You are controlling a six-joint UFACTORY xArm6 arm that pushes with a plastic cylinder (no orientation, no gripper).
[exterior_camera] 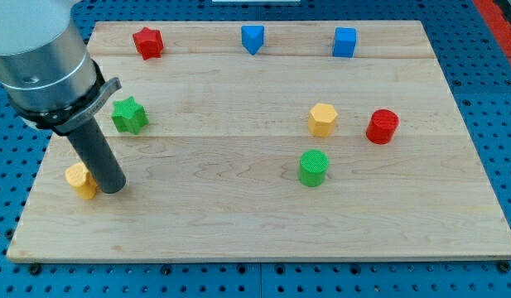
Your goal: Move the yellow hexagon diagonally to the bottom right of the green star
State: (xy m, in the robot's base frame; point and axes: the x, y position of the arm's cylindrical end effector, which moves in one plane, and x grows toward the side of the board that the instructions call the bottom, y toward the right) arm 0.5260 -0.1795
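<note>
The yellow hexagon (322,119) stands right of the board's middle. The green star (129,115) sits at the view's left, far from the hexagon. My tip (112,187) rests on the board below the green star, touching or almost touching the right side of a second yellow block (80,180) at the lower left. The tip is far to the left of the yellow hexagon.
A red star (147,42), a blue triangular block (253,38) and a blue cube (344,42) line the top edge. A red cylinder (383,127) stands right of the hexagon and a green cylinder (313,168) below it. The wooden board (238,232) lies on blue pegboard.
</note>
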